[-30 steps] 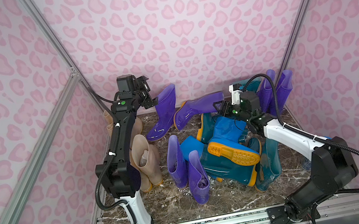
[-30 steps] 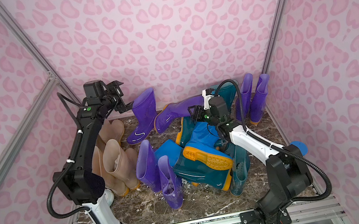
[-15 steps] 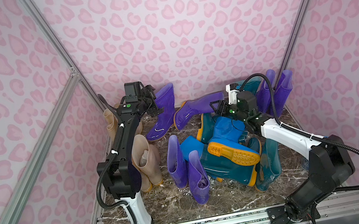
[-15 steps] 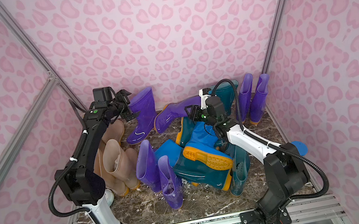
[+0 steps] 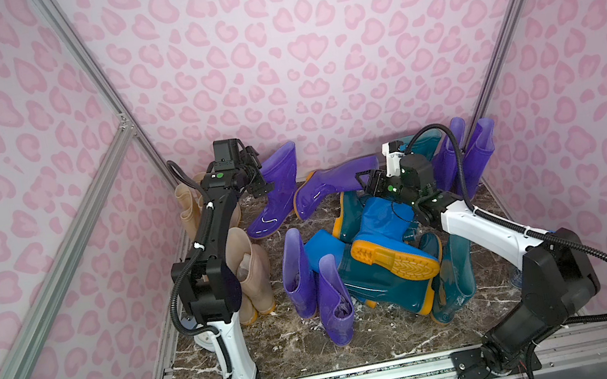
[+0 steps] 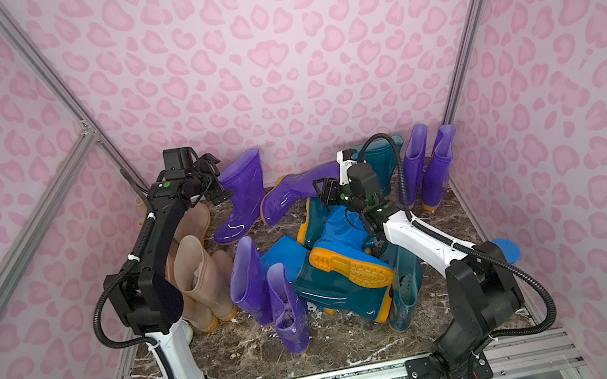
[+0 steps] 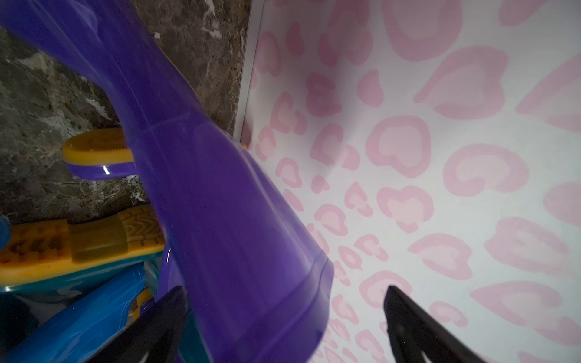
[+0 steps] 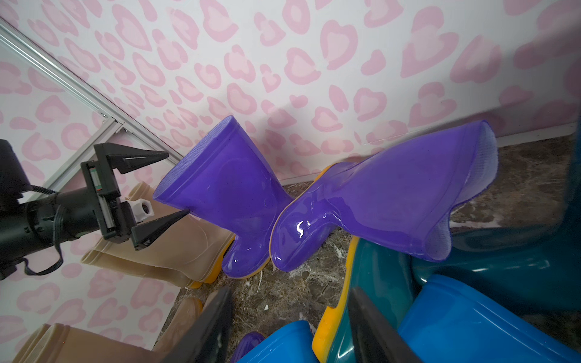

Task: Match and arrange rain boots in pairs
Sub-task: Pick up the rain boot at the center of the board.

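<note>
Roughly half done, by my read. The floor (image 5: pixel 382 337) carries one big heap (image 5: pixel 385 294) in the middle, a bit right of centre. It is teal boots (image 5: pixel 452 278) and blue boots (image 5: pixel 383 218) tumbled over each other, with one orange sole (image 5: pixel 394 261) facing up. None of that is sorted, and it is the bulk of what is left. How many teal ones sit in there I cannot count. One more teal boot (image 6: pixel 383 161) stands at the far wall behind the right arm

Looks done:
- Near beige pair (image 5: pixel 256 279) and far beige pair (image 5: pixel 187 207) along the left wall, both partly hidden by the left arm
- Far purple pair (image 5: pixel 470 152), upright side by side in the far right corner
- Near purple pair (image 5: pixel 312 282), upright and touching, just left of the heap

In hand: a third purple pair. The upright purple boot (image 5: pixel 279 190) stands at the far wall, left of centre. The lying purple boot (image 5: pixel 335 185) is on its side just right of it, toes close together, cuff pointing right over the heap. It needs standing up beside its mate

Left gripper (image 5: pixel 259 171) is at the upright boot's cuff. Its fingers (image 8: pixel 160 224) are spread wide astride the rim, one tip touching it or nearly, not closed on it. Right gripper (image 8: pixel 290 290) hovers over the heap near the lying boot's cuff. Its fingers are about half apart, with only floor and boots showing through the gap, so it holds nothing
</note>
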